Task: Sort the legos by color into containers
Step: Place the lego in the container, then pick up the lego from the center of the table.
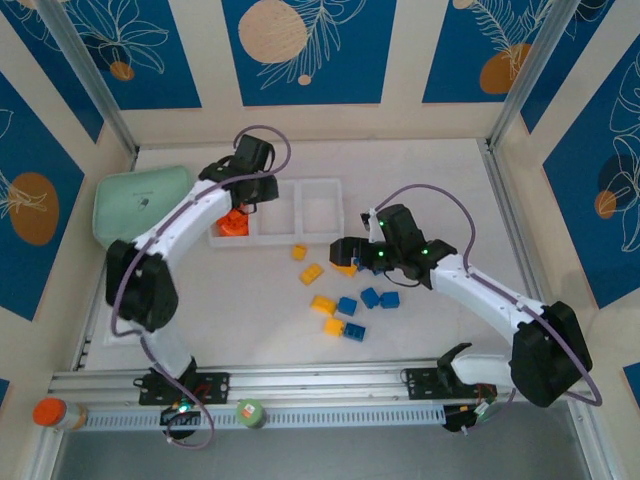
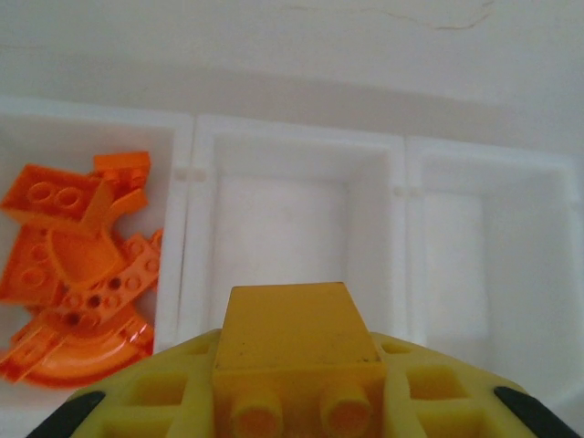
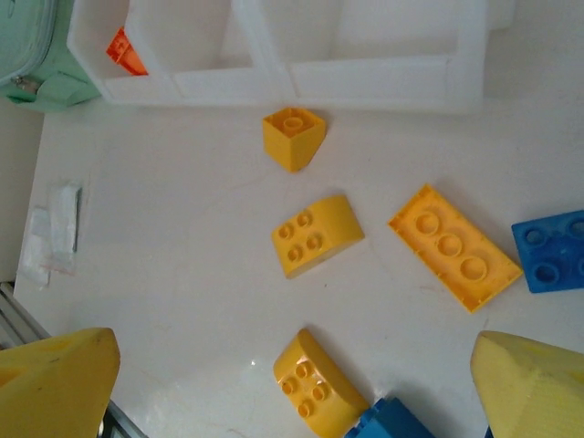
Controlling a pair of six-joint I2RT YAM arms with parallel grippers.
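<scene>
Left wrist showed the left gripper [image 2: 297, 397] clamped on a yellow brick [image 2: 292, 324], tray [image 2: 301, 146] just ahead; right gripper [image 3: 292, 374] gaped wide above loose legos [image 3: 315, 234].

loose yellow legos [image 3: 315, 234]: 5 | blue legos [image 1: 370, 297]: 4 | tray compartments [image 1: 323, 205]: 3

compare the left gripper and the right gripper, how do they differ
The left gripper is shut on a yellow brick; the right gripper is open and holds nothing. The left gripper hangs over the white tray; the right gripper hangs over loose yellow and blue bricks on the table. Both have yellow fingers.
</scene>
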